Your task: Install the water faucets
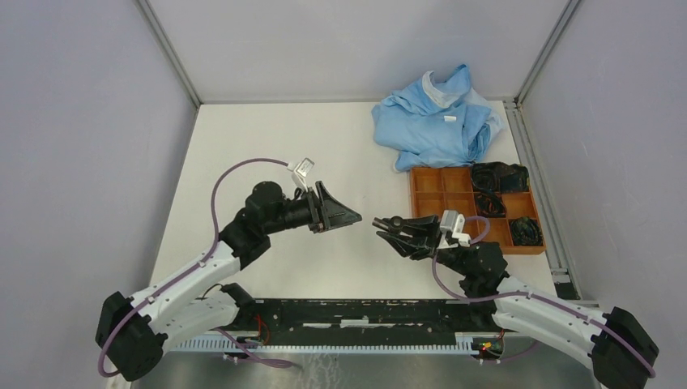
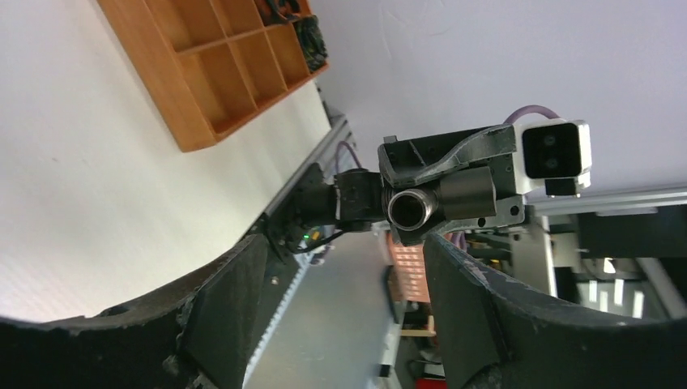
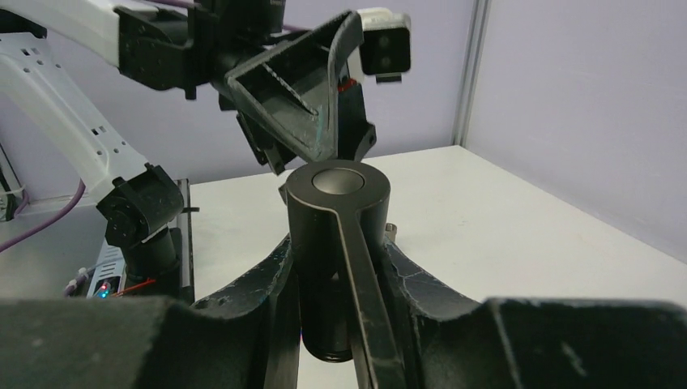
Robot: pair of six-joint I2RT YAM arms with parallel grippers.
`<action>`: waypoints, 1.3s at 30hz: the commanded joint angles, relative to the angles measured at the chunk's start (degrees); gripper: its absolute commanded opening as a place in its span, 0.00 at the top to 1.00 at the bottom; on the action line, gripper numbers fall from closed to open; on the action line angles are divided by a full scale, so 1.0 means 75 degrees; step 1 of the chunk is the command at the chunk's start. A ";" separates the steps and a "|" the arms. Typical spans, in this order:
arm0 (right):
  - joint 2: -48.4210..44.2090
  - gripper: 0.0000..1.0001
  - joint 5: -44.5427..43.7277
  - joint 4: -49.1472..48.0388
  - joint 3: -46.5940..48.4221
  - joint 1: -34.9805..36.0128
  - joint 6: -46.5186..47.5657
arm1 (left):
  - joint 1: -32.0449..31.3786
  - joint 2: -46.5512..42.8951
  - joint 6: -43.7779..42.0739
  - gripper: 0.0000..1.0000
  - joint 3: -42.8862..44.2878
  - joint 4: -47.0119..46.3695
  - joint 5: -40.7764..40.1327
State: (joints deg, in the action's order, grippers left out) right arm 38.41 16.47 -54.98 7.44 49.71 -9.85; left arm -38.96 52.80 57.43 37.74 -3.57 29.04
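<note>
My right gripper (image 1: 384, 226) is shut on a dark grey water faucet (image 3: 336, 203), a stubby cylinder with a flat lever running down its front, clamped between both fingers (image 3: 267, 284). In the left wrist view the same faucet (image 2: 413, 208) shows its open round pipe end, pointing at my left gripper. My left gripper (image 1: 350, 215) hovers a short way left of it, above the table's middle, facing the right gripper. Its jaws (image 2: 344, 271) stand wide apart with nothing between them. No other faucet shows in these views.
An orange compartment tray (image 1: 441, 194) lies at the right, with dark coiled items (image 1: 498, 178) in its right-hand cells. A crumpled blue cloth (image 1: 433, 117) sits behind it at the back right. A black rail (image 1: 364, 312) runs along the near edge between the arm bases.
</note>
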 commanded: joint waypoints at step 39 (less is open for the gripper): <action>0.0378 1.00 0.0716 -0.1360 0.0144 0.0015 -0.0224 | -0.1051 0.1734 0.2305 0.80 -0.0334 -0.4907 0.1391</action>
State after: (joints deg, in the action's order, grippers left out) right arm 42.13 21.04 -61.17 7.11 49.74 -10.83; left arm -46.19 65.52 73.49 32.45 -36.21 38.11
